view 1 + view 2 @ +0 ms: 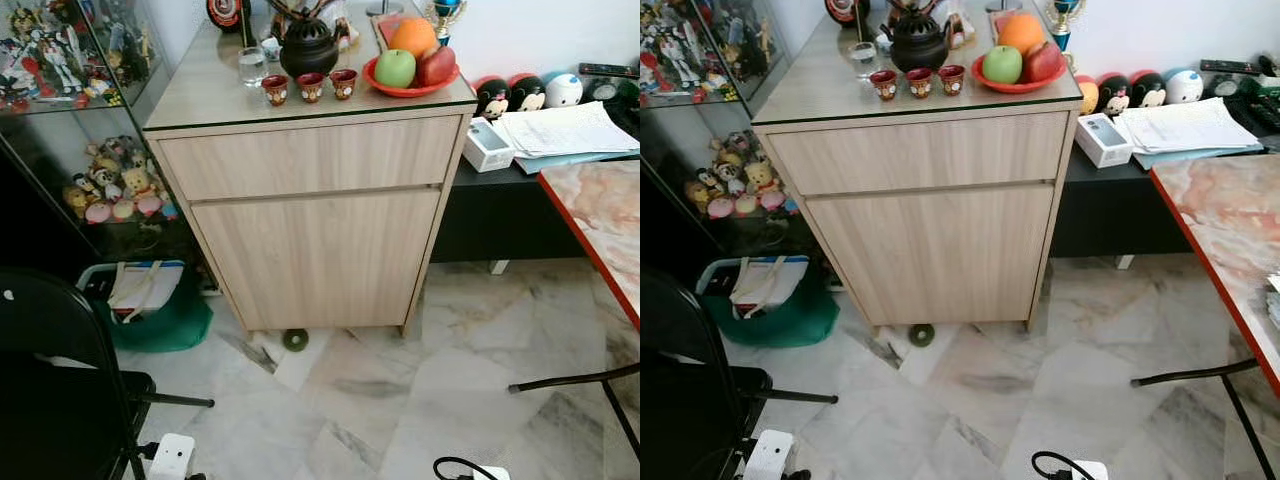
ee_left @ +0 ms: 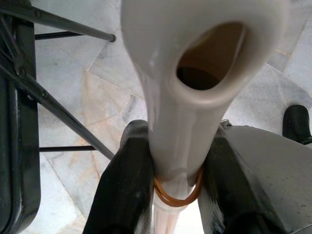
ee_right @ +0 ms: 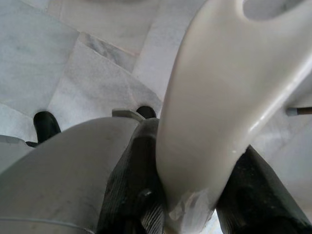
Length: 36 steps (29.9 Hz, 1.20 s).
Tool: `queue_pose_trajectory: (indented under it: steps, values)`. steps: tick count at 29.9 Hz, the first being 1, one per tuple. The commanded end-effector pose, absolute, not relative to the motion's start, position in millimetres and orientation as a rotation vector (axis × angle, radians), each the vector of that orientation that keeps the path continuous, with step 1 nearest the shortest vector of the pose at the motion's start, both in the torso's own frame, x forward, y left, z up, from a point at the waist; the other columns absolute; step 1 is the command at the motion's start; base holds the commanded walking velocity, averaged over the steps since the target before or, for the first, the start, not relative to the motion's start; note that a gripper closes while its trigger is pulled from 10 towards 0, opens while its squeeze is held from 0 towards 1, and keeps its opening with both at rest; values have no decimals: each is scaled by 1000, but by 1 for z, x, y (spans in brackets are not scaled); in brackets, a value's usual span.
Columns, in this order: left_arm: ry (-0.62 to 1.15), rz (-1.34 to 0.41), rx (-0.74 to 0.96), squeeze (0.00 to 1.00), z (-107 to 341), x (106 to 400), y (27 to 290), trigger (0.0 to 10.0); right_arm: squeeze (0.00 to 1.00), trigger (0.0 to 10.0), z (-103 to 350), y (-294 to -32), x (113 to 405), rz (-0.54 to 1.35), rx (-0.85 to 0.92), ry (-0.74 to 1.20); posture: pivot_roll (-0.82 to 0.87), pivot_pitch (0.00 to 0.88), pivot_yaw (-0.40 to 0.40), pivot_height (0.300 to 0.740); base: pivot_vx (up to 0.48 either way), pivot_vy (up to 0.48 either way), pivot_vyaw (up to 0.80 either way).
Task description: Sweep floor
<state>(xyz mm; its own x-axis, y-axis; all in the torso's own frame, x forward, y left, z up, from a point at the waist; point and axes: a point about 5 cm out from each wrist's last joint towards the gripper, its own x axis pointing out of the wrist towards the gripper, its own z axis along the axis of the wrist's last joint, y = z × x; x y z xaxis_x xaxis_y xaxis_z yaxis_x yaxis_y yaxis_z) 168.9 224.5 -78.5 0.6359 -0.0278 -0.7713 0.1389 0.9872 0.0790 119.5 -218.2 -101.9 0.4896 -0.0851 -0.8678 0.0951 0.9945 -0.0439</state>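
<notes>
Pale marble floor (image 1: 400,400) lies open before the wooden cabinet (image 1: 310,230); a small green ring (image 1: 295,339) sits at its foot. The right eye view shows the red-edged table (image 1: 1230,230) and a black chair (image 1: 680,390) hemming the open strip. In the left wrist view the left hand (image 2: 170,180) is clamped around a cream handle (image 2: 195,73) with a hanging hole. In the right wrist view the right hand (image 3: 195,195) pinches a second cream handle (image 3: 219,97). Sweeping looks about to start; strokes must stay between the chair legs and the table frame.
</notes>
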Motion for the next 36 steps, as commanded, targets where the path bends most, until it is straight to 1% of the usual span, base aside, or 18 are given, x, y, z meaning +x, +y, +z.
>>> queue_pose_trajectory:
  steps: [1,5,7,13,15,24,27,30,36]
  values:
    - [917,-71,112,0,-83,159,228,10000,0,10000,-106,-215,109,-92,20,1096,-14,95,65,740,0,0,0]
    - [921,-68,114,0,-83,159,229,10000,0,10000,-106,-213,111,-53,-17,1100,-12,94,66,740,0,0,0]
    - [925,-68,115,0,-83,158,229,10000,0,10000,-106,-206,114,-45,-19,1095,-12,94,67,740,0,0,0]
    - [931,-72,116,0,-84,157,229,10000,0,10000,-106,-198,119,-35,-18,1091,-12,90,70,740,-242,0,583]
    - [934,-72,118,0,-84,157,230,10000,0,10000,-107,-197,118,-76,33,1094,-10,80,73,740,-244,0,0]
    - [933,-85,127,0,-84,158,228,10000,0,10000,-107,-193,119,-95,37,1093,-13,61,77,740,-258,0,0]
    - [931,-90,129,0,-84,158,227,10000,0,10000,-106,-191,123,-97,36,1088,-15,56,76,740,-266,0,0]
    - [930,-91,128,0,-84,159,227,10000,0,10000,-105,-192,127,-101,36,1080,-14,55,75,740,-264,0,0]
    - [924,-85,123,0,-83,161,226,10000,0,10000,-102,-206,130,-116,34,1062,-9,63,70,740,-262,0,0]
